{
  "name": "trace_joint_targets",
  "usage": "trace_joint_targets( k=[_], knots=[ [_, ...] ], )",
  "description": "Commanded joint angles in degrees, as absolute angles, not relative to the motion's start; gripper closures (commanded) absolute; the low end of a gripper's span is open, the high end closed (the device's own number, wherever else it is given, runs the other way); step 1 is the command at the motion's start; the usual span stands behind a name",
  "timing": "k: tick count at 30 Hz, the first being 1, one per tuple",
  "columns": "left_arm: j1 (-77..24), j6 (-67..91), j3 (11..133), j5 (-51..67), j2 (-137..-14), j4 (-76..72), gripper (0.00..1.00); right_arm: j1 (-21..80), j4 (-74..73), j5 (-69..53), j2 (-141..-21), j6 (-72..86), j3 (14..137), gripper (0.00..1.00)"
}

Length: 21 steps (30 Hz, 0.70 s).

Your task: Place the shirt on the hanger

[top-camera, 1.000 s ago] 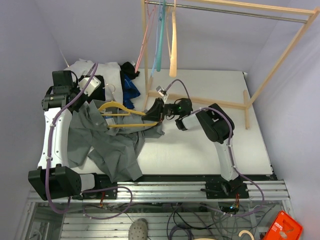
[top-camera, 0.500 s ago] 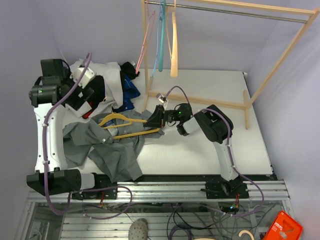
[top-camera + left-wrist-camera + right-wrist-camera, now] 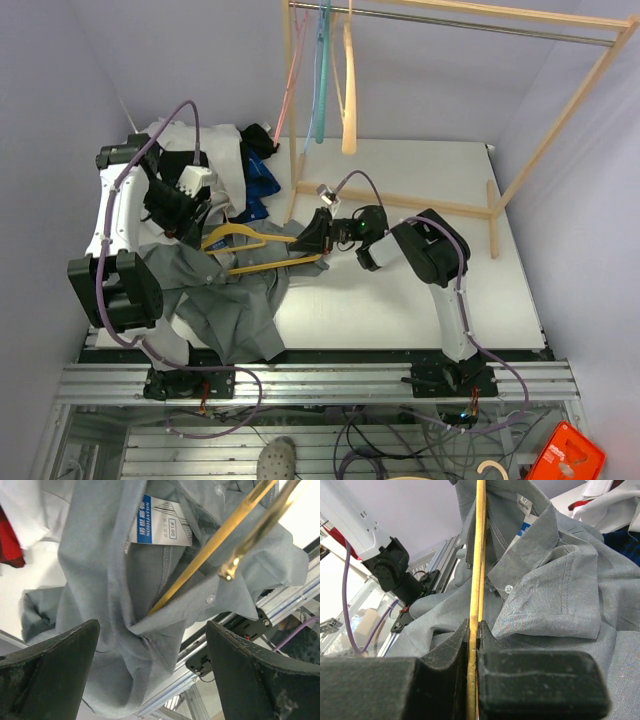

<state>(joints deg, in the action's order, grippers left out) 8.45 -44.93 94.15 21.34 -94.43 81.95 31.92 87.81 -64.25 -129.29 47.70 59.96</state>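
Observation:
The grey shirt (image 3: 215,300) lies crumpled on the table's left side, with its collar and label (image 3: 160,520) bunched under the yellow hanger (image 3: 250,250). My right gripper (image 3: 308,243) is shut on the hanger's bar (image 3: 480,555) from the right, and the shirt (image 3: 545,595) is draped beside it. Above the shirt's collar (image 3: 100,580) my left gripper (image 3: 182,212) hovers open, holding nothing. The hanger's yellow bars (image 3: 215,540) run through the shirt's neck opening in the left wrist view.
A pile of white, dark blue and red garments (image 3: 230,160) sits at the back left. A wooden rack (image 3: 400,195) stands at the back, with pink, teal and cream hangers (image 3: 320,70) on its rail. The metal frame (image 3: 300,375) borders the near table edge.
My left gripper opened and its arm moved down over the collar. The shirt has hardly shifted. The right gripper kept its grip and held the hanger nearly in place.

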Motion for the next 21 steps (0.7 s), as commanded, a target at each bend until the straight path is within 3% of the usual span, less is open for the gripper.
trace_joint_targets(
  k=[1,5,12,18,21],
  knots=[
    [9.01,-43.54,93.84,23.31,-92.84,84.17,0.01,31.52,104.28,-63.44,-127.04,46.71,59.89,1.0],
    [9.28,-41.77,92.01,22.51,-91.97,79.44,0.03,31.47,104.31,-63.52,-127.26,46.85,60.07,1.0],
    [9.54,-41.86,91.92,23.74,-93.81,79.08,0.42,31.22,104.32,-63.58,-126.92,46.83,59.42,1.0],
    [10.47,-42.69,90.33,23.21,-94.36,77.51,0.54,30.96,104.3,-63.63,-126.65,46.84,58.89,1.0],
    [11.71,-43.65,90.09,22.81,-94.85,77.23,0.56,30.92,104.32,-63.63,-126.66,46.85,58.8,1.0]
  ],
)
